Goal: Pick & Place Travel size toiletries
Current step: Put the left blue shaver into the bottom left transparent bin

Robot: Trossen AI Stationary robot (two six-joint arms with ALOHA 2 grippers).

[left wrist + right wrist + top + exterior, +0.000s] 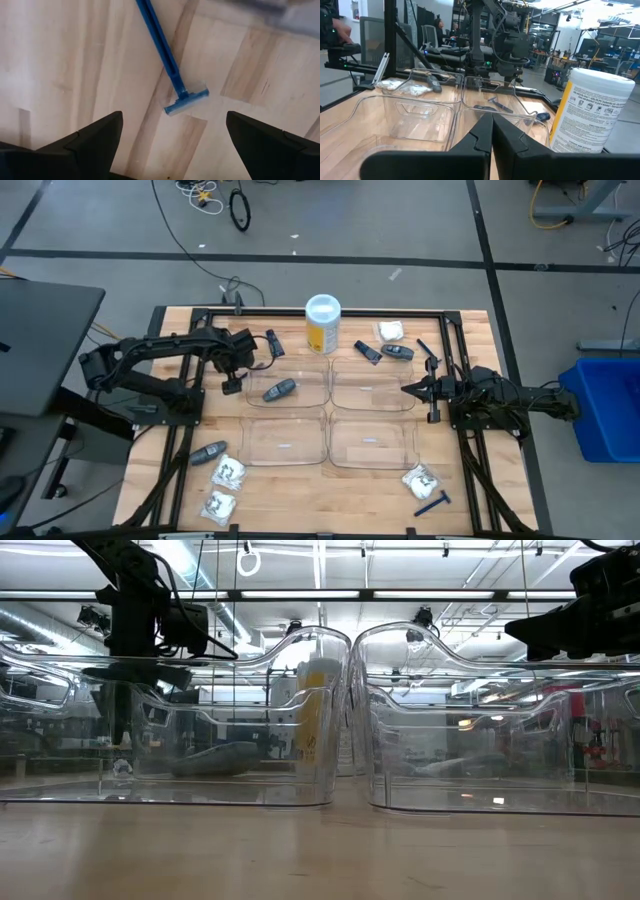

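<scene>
Blue razor [273,344] lies on table beside upper-left tray [310,376]. High view: left gripper [250,352] above it, right gripper [412,389] parked over upper-right tray. Left wrist view: fingers [95,135] spread wide, straddling razor head [186,101], likely pre-grasp. Right wrist view: fingers pressed together, holding nothing.

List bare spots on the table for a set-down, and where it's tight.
Bare wood runs along the near edge between the white packets and the packet by a blue razor. Three clear trays sit empty. Crowded: the far edge around the yellow canister, and beside the left gripper.
</scene>
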